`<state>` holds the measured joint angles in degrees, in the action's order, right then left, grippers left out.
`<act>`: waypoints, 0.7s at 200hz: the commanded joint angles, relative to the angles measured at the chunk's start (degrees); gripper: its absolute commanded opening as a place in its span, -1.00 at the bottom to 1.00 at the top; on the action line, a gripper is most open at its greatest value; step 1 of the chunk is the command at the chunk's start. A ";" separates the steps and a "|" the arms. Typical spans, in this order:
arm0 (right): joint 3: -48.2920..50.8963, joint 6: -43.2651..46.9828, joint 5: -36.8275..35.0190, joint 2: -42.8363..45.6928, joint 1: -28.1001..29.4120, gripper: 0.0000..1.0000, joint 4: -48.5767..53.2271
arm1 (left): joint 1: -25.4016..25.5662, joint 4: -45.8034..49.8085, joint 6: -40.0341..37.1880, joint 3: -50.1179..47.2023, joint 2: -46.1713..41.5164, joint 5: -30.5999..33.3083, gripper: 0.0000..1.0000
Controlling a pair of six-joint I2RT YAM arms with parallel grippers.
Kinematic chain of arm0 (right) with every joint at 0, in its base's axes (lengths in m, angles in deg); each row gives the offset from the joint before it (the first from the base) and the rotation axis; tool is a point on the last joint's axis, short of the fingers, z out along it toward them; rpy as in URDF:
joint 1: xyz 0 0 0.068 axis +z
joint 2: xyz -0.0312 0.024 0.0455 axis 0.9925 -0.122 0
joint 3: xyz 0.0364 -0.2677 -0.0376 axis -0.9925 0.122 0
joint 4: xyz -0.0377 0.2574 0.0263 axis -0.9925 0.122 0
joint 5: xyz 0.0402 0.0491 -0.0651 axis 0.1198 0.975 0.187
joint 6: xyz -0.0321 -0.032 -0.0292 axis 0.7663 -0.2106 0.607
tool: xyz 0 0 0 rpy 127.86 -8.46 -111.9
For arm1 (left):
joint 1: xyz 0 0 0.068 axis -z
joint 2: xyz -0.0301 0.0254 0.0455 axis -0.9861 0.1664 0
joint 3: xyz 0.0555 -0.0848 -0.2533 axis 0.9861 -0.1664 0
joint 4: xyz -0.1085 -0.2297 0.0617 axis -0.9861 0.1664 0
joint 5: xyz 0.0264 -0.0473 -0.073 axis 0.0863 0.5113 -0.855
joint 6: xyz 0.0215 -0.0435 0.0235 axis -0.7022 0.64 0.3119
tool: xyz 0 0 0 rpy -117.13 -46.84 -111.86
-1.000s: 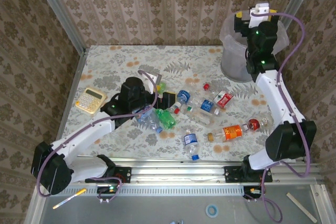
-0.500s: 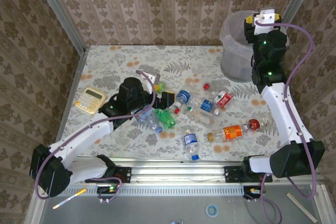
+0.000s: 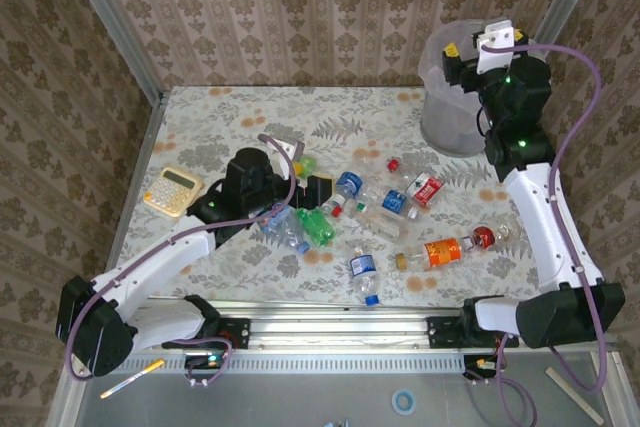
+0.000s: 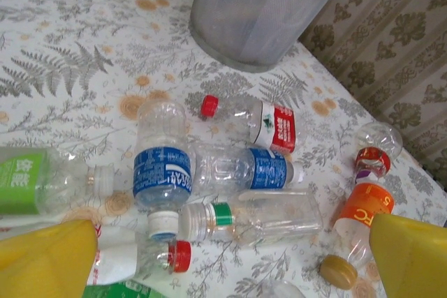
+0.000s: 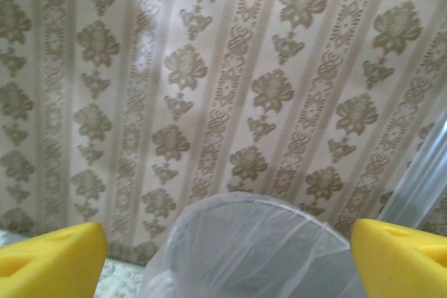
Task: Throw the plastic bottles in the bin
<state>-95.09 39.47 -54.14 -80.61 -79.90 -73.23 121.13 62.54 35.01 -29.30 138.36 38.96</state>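
Observation:
Several plastic bottles lie scattered mid-table: an orange bottle [image 3: 440, 250], a green bottle [image 3: 317, 225], a blue-labelled bottle [image 3: 364, 272] and a red-labelled bottle [image 3: 425, 188]. My left gripper [image 3: 310, 187] hovers open over the left end of this pile, its yellow fingers [image 4: 49, 259] wide apart. Below it in the left wrist view lie a blue-labelled bottle [image 4: 162, 169] and a clear bottle with a green ring [image 4: 265, 218]. The grey bin [image 3: 445, 107] stands at the far right. My right gripper [image 3: 455, 52] hangs open and empty above the bin's rim [image 5: 258, 204].
A yellow calculator [image 3: 172, 190] lies at the left edge of the table. Patterned walls close in the back and both sides. The bin [image 4: 258, 12] stands against the right wall, beyond the bottles. A metal rail runs along the near edge.
The right arm's elbow has swung out to the right and towards the near edge while its gripper stayed over the bin. The left arm has barely moved.

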 commanded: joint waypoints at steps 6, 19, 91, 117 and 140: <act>1.08 -5.42 6.32 4.73 1.65 0.98 7.58 | -0.69 6.07 1.29 1.94 -0.33 1.67 1.00; 2.46 -7.21 10.52 6.17 2.06 1.00 10.07 | -1.44 8.81 2.12 2.51 0.25 2.45 1.00; 11.71 -9.94 14.84 15.51 11.31 1.00 19.70 | -8.65 23.38 9.63 4.89 6.22 5.15 0.99; 14.37 -11.51 14.95 18.14 13.69 1.00 22.64 | -11.26 25.69 14.39 3.44 6.99 6.21 1.00; 17.34 -12.86 16.81 20.46 15.71 1.00 23.94 | -13.37 25.74 17.60 0.64 6.55 6.15 0.98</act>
<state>-80.21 29.43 -40.15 -62.86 -66.07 -52.83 109.77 85.16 46.93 -26.41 145.38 43.94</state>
